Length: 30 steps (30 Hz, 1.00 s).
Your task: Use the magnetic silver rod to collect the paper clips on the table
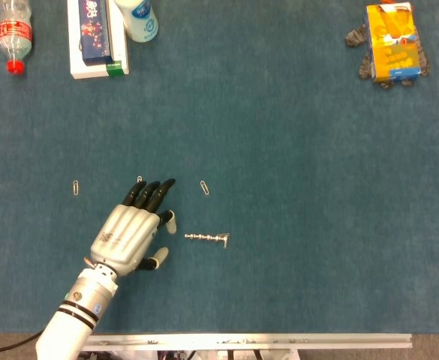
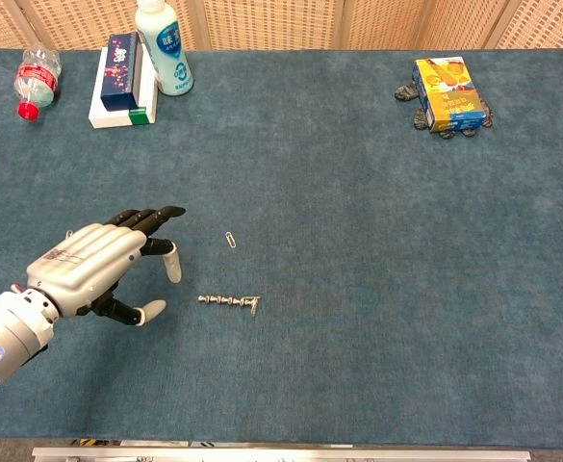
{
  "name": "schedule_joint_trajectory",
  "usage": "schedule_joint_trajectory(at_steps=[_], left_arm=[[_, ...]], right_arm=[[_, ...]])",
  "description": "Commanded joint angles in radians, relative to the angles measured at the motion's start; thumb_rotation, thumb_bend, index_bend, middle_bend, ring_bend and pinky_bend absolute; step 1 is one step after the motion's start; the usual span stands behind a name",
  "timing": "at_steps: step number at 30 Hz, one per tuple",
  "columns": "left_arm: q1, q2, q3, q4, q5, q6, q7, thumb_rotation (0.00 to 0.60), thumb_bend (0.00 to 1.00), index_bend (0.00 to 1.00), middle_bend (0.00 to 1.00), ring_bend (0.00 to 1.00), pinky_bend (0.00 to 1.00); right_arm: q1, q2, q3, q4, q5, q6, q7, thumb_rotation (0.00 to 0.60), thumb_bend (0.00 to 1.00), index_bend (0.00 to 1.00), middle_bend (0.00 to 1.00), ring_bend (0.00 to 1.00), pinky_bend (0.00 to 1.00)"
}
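Observation:
The silver rod [image 1: 205,238] [image 2: 228,301] lies flat on the blue table cover, with a paper clip stuck to its right end. My left hand [image 1: 133,229] [image 2: 103,263] hovers just left of the rod, open, fingers spread and pointing away from me, holding nothing. One loose paper clip [image 1: 205,187] [image 2: 230,240] lies beyond the rod. Another paper clip [image 1: 76,187] lies further left. A third paper clip [image 1: 139,179] peeks out beyond the fingertips. My right hand is in neither view.
At the far left are a plastic bottle [image 1: 14,32] [image 2: 37,79] on its side, a boxed book stack [image 1: 95,36] [image 2: 121,77] and a white bottle [image 1: 137,18] [image 2: 163,46]. A yellow-blue box [image 1: 392,41] [image 2: 447,93] sits on a glove at the far right.

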State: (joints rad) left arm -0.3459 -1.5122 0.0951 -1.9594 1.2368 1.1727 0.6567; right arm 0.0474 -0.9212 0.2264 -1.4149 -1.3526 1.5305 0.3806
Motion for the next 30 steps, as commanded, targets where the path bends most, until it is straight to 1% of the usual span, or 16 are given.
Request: schedule_joint_trajectory(at_steps=[1,12,22,30], left_arm=[[-0.003,-0.014,-0.002,0.008,-0.006,-0.003,0.004,0.6,0.3,0.43,0.01,0.0,0.01],[-0.028,-0.062,-0.027,0.057,-0.059,-0.02,0.03,0.6,0.3,0.43,0.01,0.0,0.0],[-0.046,-0.088,-0.031,0.078,-0.09,-0.031,0.042,0.6,0.3,0.43,0.01,0.0,0.0],[-0.056,-0.114,-0.037,0.083,-0.123,-0.019,0.068,0.6,0.3,0.43,0.01,0.0,0.0]], right_arm=[[-0.003,-0.002,0.001,0.01,0.004,-0.001,0.01,0.6,0.37,0.24,0.16,0.0,0.01],[-0.004,-0.014,0.001,0.047,0.012,-0.015,0.043,0.6,0.37,0.24,0.16,0.0,0.01],[-0.008,-0.017,0.004,0.063,0.018,-0.019,0.06,0.6,0.37,0.24,0.16,0.0,0.01],[-0.011,-0.022,0.003,0.077,0.019,-0.021,0.074,0.6,0.37,0.24,0.16,0.0,0.01]])
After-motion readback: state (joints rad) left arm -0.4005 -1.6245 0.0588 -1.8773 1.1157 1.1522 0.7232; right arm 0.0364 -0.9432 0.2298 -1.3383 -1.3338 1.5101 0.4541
